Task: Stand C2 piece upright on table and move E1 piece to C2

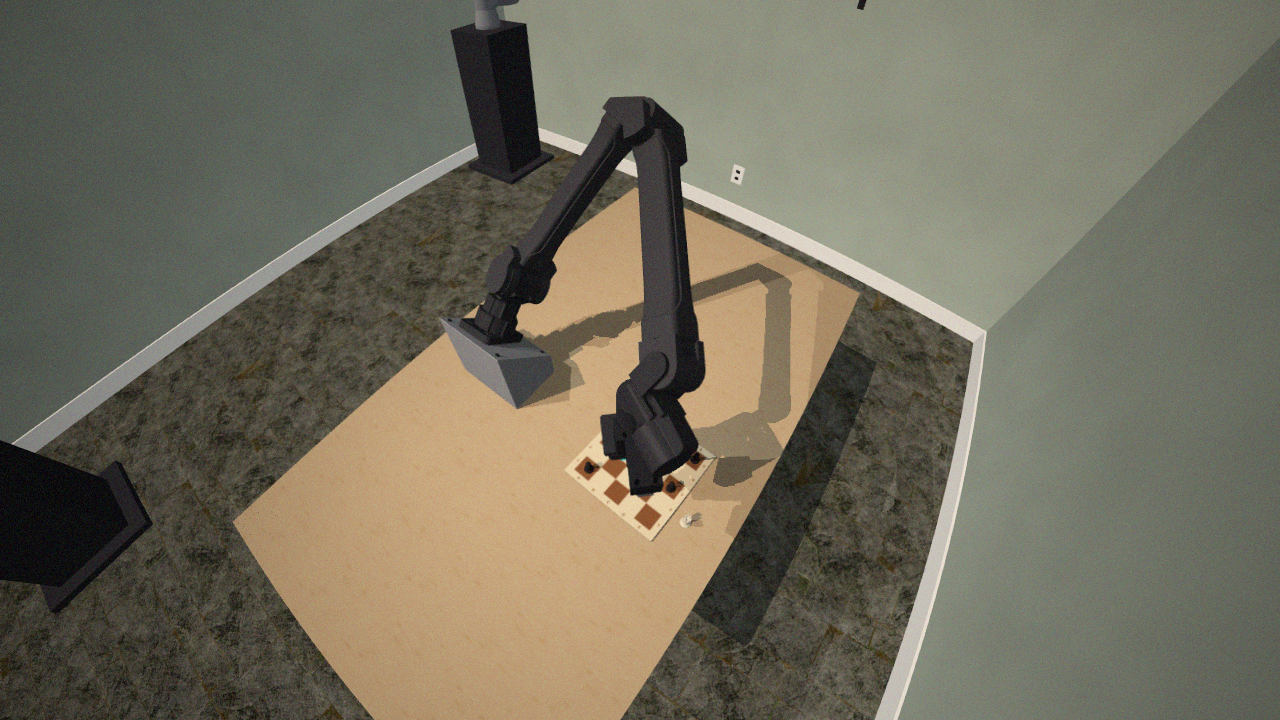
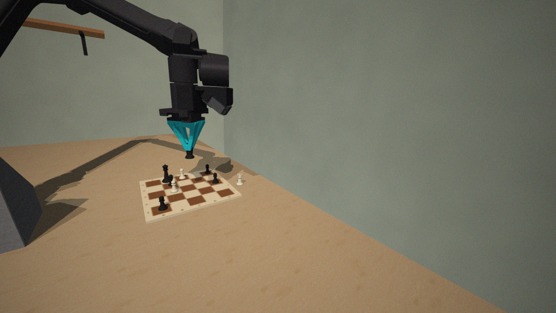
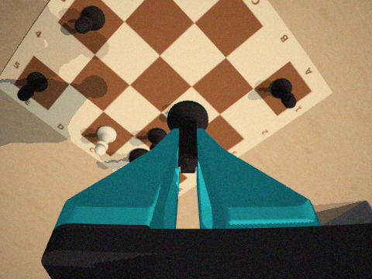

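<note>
Tabletop: the wooden tabletop (image 1: 429, 555) (image 2: 233, 253) (image 3: 39, 186) extends beneath the pincer and carries the board and the off-board white piece.
Arm: the black arm (image 1: 660, 259) (image 2: 136, 27) reaches over the board, its end section pointing down.
Board: the brown-and-cream board (image 1: 649, 537) (image 2: 147, 220) (image 3: 325, 92) lies flat below the pincer, apart from it.
Pincer: the teal pincer (image 2: 189, 147) (image 3: 187, 139) is nearly closed, its tips gripping a black piece.
Tall piece: the tall black piece (image 2: 166, 173) (image 3: 139, 155) stands upright, lower and to the pincer's left in the exterior view.
Off-board piece: the white piece (image 1: 686, 520) (image 2: 239, 179) stands upright just beside the board, to the pincer's right in the exterior view.
Held piece: the held black piece (image 2: 189, 154) (image 3: 187, 112) hangs upright, base down, above the board and apart from it. C2 is yet to receive it.
White pawns: one white pawn (image 2: 173, 186) and another white pawn (image 2: 181, 173) (image 3: 105, 136) stand below the pincer, to its left in the exterior view.
Black pawns: five-by-five board corners A1 and E5 each bear one, at the pincer's right (image 1: 588, 466) (image 2: 162, 203) (image 3: 281, 89) and left (image 1: 695, 457) (image 2: 207, 168) (image 3: 36, 82) in the wrist view.
</note>
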`<state>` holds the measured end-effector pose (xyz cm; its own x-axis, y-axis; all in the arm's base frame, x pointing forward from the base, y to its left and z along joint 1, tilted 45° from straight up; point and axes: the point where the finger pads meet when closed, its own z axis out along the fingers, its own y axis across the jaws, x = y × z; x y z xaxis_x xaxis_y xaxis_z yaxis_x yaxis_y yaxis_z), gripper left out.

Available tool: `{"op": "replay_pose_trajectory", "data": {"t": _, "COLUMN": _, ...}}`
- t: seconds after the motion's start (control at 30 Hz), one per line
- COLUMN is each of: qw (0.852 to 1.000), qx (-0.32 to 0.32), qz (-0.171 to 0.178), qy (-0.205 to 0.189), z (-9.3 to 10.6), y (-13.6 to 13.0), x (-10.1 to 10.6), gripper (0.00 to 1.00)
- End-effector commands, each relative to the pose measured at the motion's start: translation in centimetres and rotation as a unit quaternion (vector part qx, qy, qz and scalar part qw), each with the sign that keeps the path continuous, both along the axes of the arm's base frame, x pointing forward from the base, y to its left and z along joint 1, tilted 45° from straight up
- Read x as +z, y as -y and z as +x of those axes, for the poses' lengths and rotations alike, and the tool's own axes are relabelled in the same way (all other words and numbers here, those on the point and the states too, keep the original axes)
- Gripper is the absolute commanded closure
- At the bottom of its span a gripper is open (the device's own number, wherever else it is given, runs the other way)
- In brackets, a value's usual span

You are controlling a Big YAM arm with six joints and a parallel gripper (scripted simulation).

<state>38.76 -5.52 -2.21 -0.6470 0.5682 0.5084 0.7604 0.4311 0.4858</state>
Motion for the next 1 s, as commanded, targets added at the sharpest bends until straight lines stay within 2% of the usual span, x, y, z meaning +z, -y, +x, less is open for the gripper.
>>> {"op": "replay_pose_trajectory", "data": {"t": 0.0, "qw": 1.000, "qx": -0.006, "qz": -0.001, "qy": -0.009, "z": 0.9, "y": -0.4, "x": -0.1, "gripper": 1.00}}
{"op": "replay_pose_trajectory", "data": {"t": 0.2, "qw": 1.000, "qx": -0.006, "qz": -0.002, "qy": -0.008, "z": 0.9, "y": -0.4, "x": -0.1, "gripper": 1.00}}
{"op": "replay_pose_trajectory", "data": {"t": 0.43, "qw": 1.000, "qx": -0.006, "qz": 0.001, "qy": -0.012, "z": 0.3, "y": -1.5, "x": -1.1, "gripper": 1.00}}
{"op": "replay_pose_trajectory", "data": {"t": 0.67, "qw": 1.000, "qx": -0.006, "qz": 0.002, "qy": -0.013, "z": 0.4, "y": -2.9, "x": -2.5, "gripper": 1.00}}
{"op": "replay_pose_trajectory", "data": {"t": 0.97, "qw": 1.000, "qx": -0.006, "qz": 0.002, "qy": -0.013, "z": 0.5, "y": -6.0, "x": -5.5, "gripper": 1.00}}
